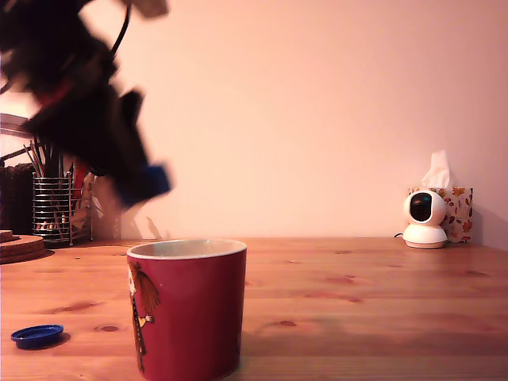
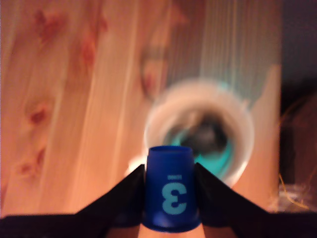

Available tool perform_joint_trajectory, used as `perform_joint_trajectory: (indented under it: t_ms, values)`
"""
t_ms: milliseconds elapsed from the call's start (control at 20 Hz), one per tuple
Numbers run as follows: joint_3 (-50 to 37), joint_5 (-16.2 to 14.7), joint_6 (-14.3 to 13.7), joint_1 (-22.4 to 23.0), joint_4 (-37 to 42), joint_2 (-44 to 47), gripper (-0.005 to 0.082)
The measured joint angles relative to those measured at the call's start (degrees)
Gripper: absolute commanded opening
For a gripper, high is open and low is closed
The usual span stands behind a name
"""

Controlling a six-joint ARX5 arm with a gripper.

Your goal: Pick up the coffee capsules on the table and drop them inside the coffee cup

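Blue capsule (image 2: pixel 170 191): clamped between the two dark jaws in the wrist view, white "3" facing the camera, narrow end pointing away, wider rim toward the wrist; in the exterior view a blue patch at the tip of the blurred arm, raised above the table, up and toward that view's left of the cup.
Gripper (image 2: pixel 170 184): jaws narrow, closed on the capsule's tapered sides; strongly motion-blurred in the exterior view.
Handling, capsule: judged light, thin-walled and stiff, with smooth plastic likely to slip along the taper; hold best kept mid-body or just under the rim, with modest squeeze to avoid denting the wall.
Coffee cup (image 1: pixel 190 309): dark red, cream rim and inside, cartoon figure on its side; upright on the table, nearest the exterior camera.
Cup interior: blurred in the wrist view beyond the capsule; dark shape and teal colour inside, contents not identifiable.
Handling, cup: judged heavy and rigid against the capsule, unlikely to shift from a dropped pod; wide mouth gives an easy target.
Blue lid (image 1: pixel 36 336): flat on the table, toward the exterior view's left of the cup, apart from it.
Wooden table (image 1: pixel 373 302): knotted planks, bare beside the cup.
Wire-mesh holder (image 1: pixel 59 208): far back at the exterior view's left, behind the arm.
White camera (image 1: pixel 425 220): far back at the exterior view's right, tissue box (image 1: pixel 457 213) just behind.
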State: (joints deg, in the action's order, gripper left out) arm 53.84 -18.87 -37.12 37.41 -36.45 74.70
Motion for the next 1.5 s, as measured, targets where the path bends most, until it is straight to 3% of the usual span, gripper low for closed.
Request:
perform_joint_trajectory:
  t_ms: [50, 100, 150, 200, 300, 350, 400, 450, 800, 1050, 1500]
  values:
    - [0.1, -1.1, 2.1, 0.1, 0.7, 0.0, 0.0183]
    - [0.1, -2.4, 8.5, 0.3, 0.8, 0.0, 0.0183]
    - [0.1, -3.4, 12.7, 0.5, 1.0, 0.0, 0.0183]
    - [0.1, -3.9, 14.1, 0.5, 1.6, 0.0, 0.0183]
    - [0.1, -5.1, 22.6, 0.8, 3.5, 0.0, 0.0183]
    - [0.1, -5.2, 22.8, 1.0, 4.3, 0.0, 0.0183]
    - [0.1, -5.3, 26.8, 1.3, 4.7, 0.0, 0.0183]
    - [0.1, -5.4, 28.6, 1.6, 5.0, 0.2, 0.0183]
    - [0.1, -5.1, 31.0, 2.0, 4.9, 4.7, 0.0183]
    - [0.1, -2.1, 31.2, 3.7, 4.7, 6.4, 0.0183]
    - [0.1, -1.1, 31.4, 3.8, 4.2, 6.5, 0.0183]
